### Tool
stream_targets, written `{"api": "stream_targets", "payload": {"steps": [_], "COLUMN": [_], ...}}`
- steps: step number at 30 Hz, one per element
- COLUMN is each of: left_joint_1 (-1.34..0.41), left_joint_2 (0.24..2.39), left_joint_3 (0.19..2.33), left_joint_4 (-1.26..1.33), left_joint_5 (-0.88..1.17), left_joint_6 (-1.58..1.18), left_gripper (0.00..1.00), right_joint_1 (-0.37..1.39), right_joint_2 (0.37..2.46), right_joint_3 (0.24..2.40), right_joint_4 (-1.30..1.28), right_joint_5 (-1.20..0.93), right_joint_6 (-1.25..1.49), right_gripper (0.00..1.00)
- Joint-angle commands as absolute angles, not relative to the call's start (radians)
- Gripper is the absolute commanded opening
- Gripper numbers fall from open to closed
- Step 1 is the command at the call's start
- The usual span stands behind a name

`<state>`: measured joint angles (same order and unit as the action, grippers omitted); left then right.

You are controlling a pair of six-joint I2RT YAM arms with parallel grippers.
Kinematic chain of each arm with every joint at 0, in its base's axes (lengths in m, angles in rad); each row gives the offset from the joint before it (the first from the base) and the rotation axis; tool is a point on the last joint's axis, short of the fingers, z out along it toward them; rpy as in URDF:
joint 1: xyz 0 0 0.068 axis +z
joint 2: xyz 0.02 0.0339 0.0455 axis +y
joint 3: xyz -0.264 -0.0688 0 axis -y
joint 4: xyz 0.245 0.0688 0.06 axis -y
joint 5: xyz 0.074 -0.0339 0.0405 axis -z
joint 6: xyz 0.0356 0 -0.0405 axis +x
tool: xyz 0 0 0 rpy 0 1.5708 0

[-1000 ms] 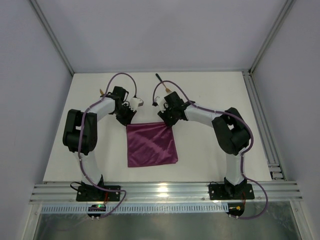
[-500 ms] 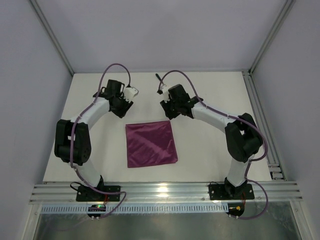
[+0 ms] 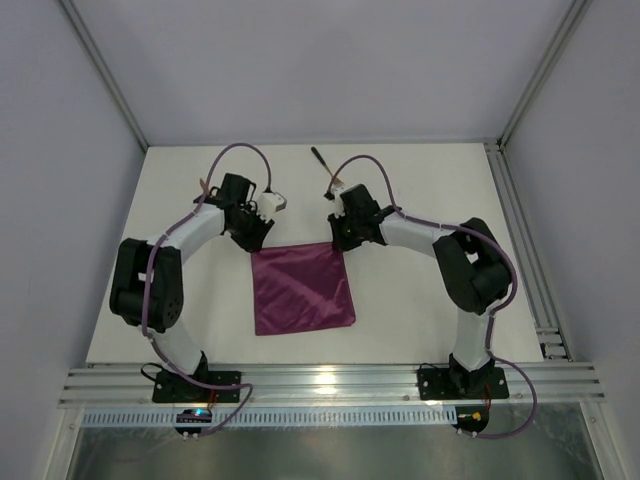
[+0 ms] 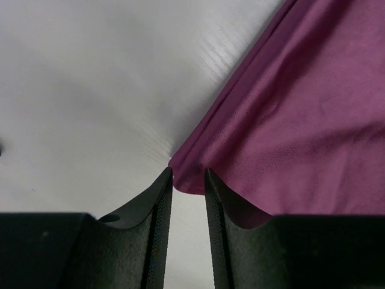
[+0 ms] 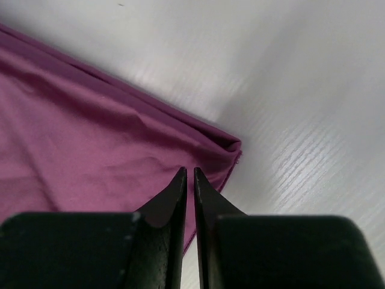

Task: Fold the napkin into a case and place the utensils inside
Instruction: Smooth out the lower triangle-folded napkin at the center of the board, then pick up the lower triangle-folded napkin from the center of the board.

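Magenta napkin (image 3: 302,290) lies folded flat mid-worktop (image 3: 430,190). The left pincer (image 4: 188,174) stands slightly open at the far-left corner, with the cloth's tip at the gap. The right pincer (image 5: 187,172) is nearly closed over the far-right corner; whether it has caught cloth I cannot tell. Beyond it, a black-handled utensil (image 3: 319,158) lies beside the right arm's cable.

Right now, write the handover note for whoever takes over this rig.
Left gripper: jaws slightly apart, the napkin's far-left corner at their tips.
Right gripper: jaws nearly shut over the far-right corner; grip unclear.
Napkin: flat square in the middle, edges layered, so apparently folded once.
Utensils: one black handle at the far edge; the rest barely visible.
To do: finish the folding, put them inside.
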<state>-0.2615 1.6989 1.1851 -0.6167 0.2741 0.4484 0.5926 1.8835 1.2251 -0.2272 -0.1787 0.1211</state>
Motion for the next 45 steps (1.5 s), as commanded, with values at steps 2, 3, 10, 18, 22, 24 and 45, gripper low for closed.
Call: {"api": "stream_targets", "payload": {"steps": [2, 3, 10, 18, 22, 24, 45], "left_joint_1": [-0.259, -0.259, -0.258, -0.258, -0.264, -0.284, -0.894], "left_joint_2": [1.767, 1.776, 1.802, 1.706, 1.512, 1.447, 1.258], "left_joint_3": [1.183, 1.183, 1.184, 1.212, 1.189, 1.148, 0.680], "left_joint_4": [-0.558, -0.542, -0.528, -0.558, -0.650, -0.728, -0.692], "left_joint_5": [0.216, 0.204, 0.184, 0.251, 0.415, 0.460, 0.051], "left_joint_6": [0.420, 0.416, 0.408, 0.397, 0.495, 0.547, 0.707], "left_gripper": [0.29, 0.29, 0.29, 0.38, 0.45, 0.51, 0.72], "right_joint_1": [0.543, 0.538, 0.529, 0.526, 0.526, 0.526, 0.549], "right_joint_2": [1.949, 1.959, 1.983, 1.875, 1.755, 1.714, 1.490], "right_joint_3": [1.269, 1.270, 1.264, 1.284, 1.263, 1.232, 1.005], "right_joint_4": [-0.179, -0.183, -0.193, -0.252, -0.278, -0.290, -0.278], "right_joint_5": [-0.198, -0.202, -0.212, -0.229, -0.248, -0.273, -0.328], "right_joint_6": [0.205, 0.207, 0.195, 0.184, 0.187, 0.195, 0.262], "right_gripper": [0.11, 0.11, 0.11, 0.15, 0.24, 0.27, 0.33]}}
